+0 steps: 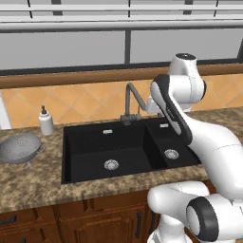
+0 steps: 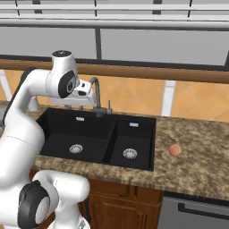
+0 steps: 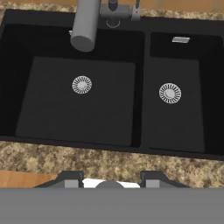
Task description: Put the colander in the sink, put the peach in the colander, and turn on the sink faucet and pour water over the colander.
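On the near left of the speckled brown stone worktop (image 1: 33,182), the colander (image 1: 20,148) sits upright by itself: a rounded grey metal bowl dotted with fine holes, on a small base, well apart from the sink's left rim. Over on the right stretch of the worktop the peach (image 2: 175,150) lies alone, a small round orange-red fruit, near the sink's right edge but not touching it.

Between them is the sink (image 1: 85,142), black and rectangular, with a wide left basin and a smaller right one, each with a silver drain at the bottom; both basins are bare. At its far rim stands the sink faucet (image 1: 130,102), dark grey, its angled spout reaching out over the left basin, with a small lever on its right side.

The gripper (image 3: 111,177) hangs above the sink's near rim, looking straight down into the basins; its two dark tips stand moderately apart with nothing between them, holding and touching nothing.

Farther left at the back of the worktop is a white soap dispenser (image 1: 45,122). Behind runs an orange tiled backsplash (image 1: 90,102) under a wooden ledge, with grey window panes above. Wooden cabinet fronts (image 1: 80,223) with dark handles sit below the worktop.
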